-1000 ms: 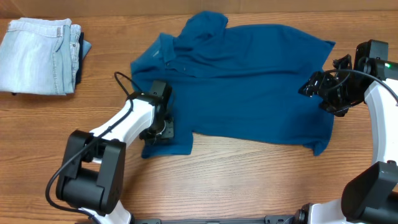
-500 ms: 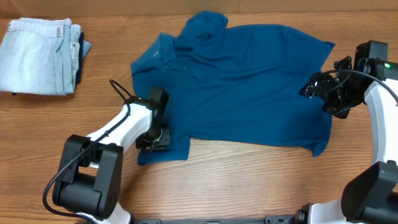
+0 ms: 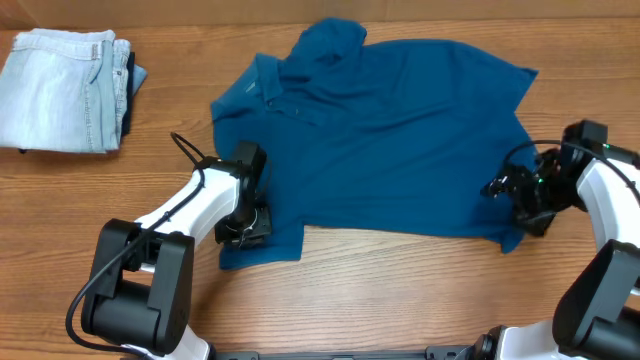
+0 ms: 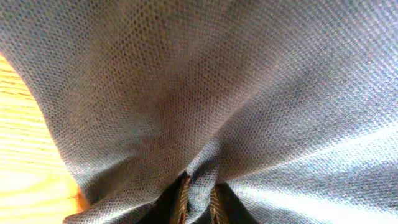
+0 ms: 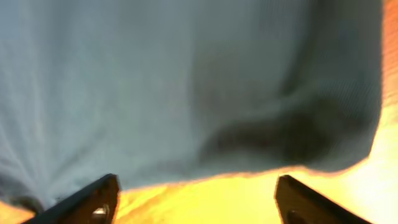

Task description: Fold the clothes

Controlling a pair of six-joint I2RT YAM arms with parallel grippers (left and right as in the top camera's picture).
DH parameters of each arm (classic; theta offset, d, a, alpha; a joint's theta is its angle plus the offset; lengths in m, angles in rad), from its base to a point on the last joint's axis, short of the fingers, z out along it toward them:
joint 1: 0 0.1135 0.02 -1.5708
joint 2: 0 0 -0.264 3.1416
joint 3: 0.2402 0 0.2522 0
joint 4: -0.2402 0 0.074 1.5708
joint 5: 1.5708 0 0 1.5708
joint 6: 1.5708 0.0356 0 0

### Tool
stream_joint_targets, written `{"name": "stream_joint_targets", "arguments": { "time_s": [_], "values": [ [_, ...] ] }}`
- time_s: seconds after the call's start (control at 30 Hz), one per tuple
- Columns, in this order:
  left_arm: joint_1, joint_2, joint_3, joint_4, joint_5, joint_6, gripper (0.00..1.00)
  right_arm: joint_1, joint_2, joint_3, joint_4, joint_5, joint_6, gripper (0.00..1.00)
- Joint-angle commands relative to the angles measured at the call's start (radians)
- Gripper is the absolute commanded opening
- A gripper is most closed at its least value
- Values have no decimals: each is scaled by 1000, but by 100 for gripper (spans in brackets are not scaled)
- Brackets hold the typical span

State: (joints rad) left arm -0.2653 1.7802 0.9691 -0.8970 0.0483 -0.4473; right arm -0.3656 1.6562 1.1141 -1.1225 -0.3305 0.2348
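Teal polo shirt (image 3: 390,130) lies spread flat across the middle of the table (image 3: 400,310), collar on the left and hem on the right. One sleeve is bunched at the far edge. Folded pale jeans (image 3: 60,90) sit at the far left corner, well apart from the shirt, same place as before.

Left gripper (image 3: 245,228) is on the near sleeve (image 3: 265,245). The wrist view shows its fingers (image 4: 181,200) nearly together, with a ridge of knit fabric pinched between them. Compared with a second ago, this gripper sits slightly further left and nearer the table's front edge. The sleeve has come with it, so the sleeve corner now lies further left.

Right gripper (image 3: 515,195) has dropped from the middle of the hem down to the near right hem corner. Its jaws stand wide apart in the wrist view (image 5: 199,193), with the shirt edge and bare wood between them and nothing gripped.
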Motion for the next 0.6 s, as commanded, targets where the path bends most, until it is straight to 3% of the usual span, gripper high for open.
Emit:
{"name": "stream_joint_targets", "arguments": {
  "time_s": [0.0, 0.13, 0.23, 0.3, 0.57],
  "values": [
    [21, 82, -103, 0, -47, -25, 19, 3, -3, -2, -53, -3, -2, 94],
    [21, 82, -103, 9, -47, -25, 20, 3, -3, -2, -110, 20, -2, 94],
    [21, 82, -103, 11, -47, -25, 20, 3, -3, -3, -102, 43, 5, 85],
    [21, 82, -103, 12, -47, -26, 20, 3, -3, -5, -93, 43, 4, 85],
    [21, 82, -103, 29, -18, -25, 21, 3, -3, -143, 117, 13, 5, 85]
  ]
}}
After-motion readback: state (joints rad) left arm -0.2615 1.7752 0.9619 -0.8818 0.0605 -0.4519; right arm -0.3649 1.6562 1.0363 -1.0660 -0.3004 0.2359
